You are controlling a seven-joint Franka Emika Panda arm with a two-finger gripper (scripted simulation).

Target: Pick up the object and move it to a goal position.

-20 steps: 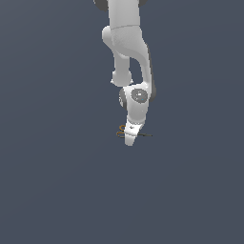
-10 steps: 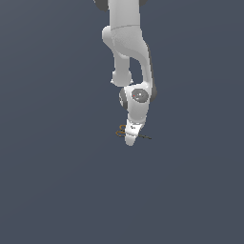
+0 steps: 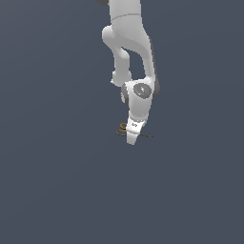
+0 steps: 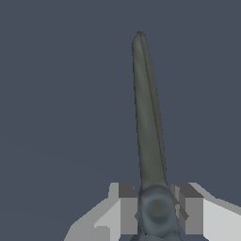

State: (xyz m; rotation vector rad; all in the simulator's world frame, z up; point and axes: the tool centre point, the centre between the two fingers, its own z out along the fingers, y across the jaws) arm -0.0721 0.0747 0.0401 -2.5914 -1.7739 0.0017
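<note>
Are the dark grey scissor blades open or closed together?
Closed: in the wrist view the dark grey scissor blades form one tapering strip to a single tip, between the gripper fingers.

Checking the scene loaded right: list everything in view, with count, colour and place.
small pair of scissors with dark grey blades and orange-lined finger loops: 1, dark grey and orange, between the fingers of the hand at the pivot; the blades stick out toward the exterior view's right and the loops toward its left.
flat ground surface: 1, plain dark blue-grey, fills both views; the frames do not settle whether the scissors rest on it.
white robot arm: 1, white with dark grey joints, coming down from the top of the exterior view.
hand: 1, white with grey finger pads, at the arm's lower end, one finger on each side of the scissors' pivot; contact cannot be confirmed.
</note>
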